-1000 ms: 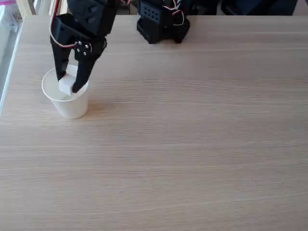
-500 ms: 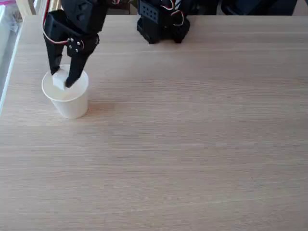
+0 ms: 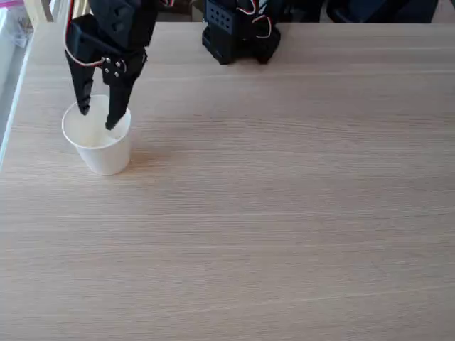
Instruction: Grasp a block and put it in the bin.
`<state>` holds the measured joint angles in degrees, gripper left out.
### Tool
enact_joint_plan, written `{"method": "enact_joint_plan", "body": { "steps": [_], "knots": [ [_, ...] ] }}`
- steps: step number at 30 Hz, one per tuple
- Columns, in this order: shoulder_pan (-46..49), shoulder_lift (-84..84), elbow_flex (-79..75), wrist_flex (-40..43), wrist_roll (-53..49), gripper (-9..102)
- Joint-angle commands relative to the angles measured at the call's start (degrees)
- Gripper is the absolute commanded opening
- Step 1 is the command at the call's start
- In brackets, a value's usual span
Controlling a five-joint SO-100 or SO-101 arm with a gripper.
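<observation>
Spread wide and gripping nothing — gripper (image 3: 98, 119) in the fixed view, black fingers (image 3: 117, 114) pointing down over the mouth of the bin (image 3: 99, 145), tips at about rim level, one near the back-left of the rim, the other just inside the right side. Standing upright at the left of the wooden table (image 3: 284, 213), directly beneath the claw. No telling where the block lies — nothing distinct against the white interior.

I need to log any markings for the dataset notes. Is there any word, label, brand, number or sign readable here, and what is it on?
None can be read: the paper cup, the pincer, the arm's black base and the wooden table show no legible text in the fixed view.
</observation>
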<state>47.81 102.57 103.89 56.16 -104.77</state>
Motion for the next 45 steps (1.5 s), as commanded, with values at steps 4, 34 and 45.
{"method": "enact_joint_plan", "body": {
  "steps": [4, 34, 45],
  "knots": [
    [-1.23, 2.64, -0.18, -1.49, -0.35, 19],
    [-41.13, 45.88, 35.6, -2.99, 9.76, 0],
    [-49.31, 66.97, 55.28, 4.04, 5.19, 0]
  ]
}}
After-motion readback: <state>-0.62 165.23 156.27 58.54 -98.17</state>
